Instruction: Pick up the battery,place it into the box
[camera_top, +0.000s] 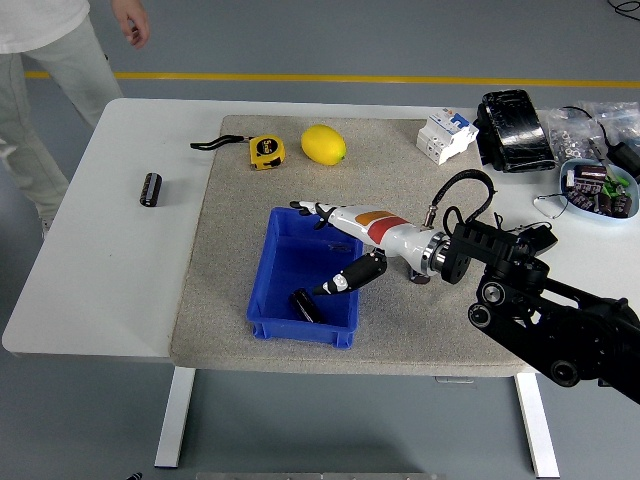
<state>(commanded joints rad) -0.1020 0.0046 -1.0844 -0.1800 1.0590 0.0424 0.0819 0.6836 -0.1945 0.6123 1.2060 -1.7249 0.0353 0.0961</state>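
White table (110, 300); robot hand (335, 245) spread open over box (285, 325), battery (303, 305) released inside.

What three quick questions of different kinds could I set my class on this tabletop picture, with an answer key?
1. True or false: the battery inside the blue box is gripped by the right robot hand.
2. Which item lies nearest the lemon? A) tape measure B) blue box C) spare battery on the bare white table
3. Fill in: the right robot hand's fingers are ____ over the box.

Key: 1 false, it lies loose on the box floor; 2 A; 3 spread open.
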